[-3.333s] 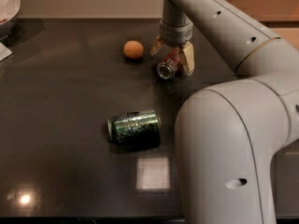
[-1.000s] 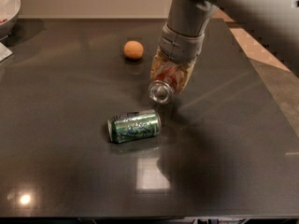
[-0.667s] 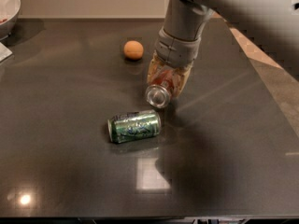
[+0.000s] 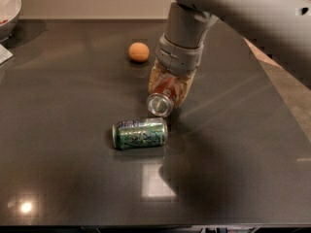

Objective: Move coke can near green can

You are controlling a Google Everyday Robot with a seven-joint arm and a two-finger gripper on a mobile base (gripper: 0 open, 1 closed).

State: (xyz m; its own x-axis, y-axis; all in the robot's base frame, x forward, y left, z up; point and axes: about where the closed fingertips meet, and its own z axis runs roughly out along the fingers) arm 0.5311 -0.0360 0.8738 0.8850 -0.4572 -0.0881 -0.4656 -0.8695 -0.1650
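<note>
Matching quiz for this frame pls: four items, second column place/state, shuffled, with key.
Column A
1. coke can
2. green can
3. orange
4. bowl

Column B
a. lying on its side on the table, centre front
b. far left corner, cut off by the frame edge
c. tilted, gripped in the end effector, just behind the green can
d. sitting alone on the table, behind and left of the end effector

Pairs: 1-c, 2-a, 3-d, 4-b
</note>
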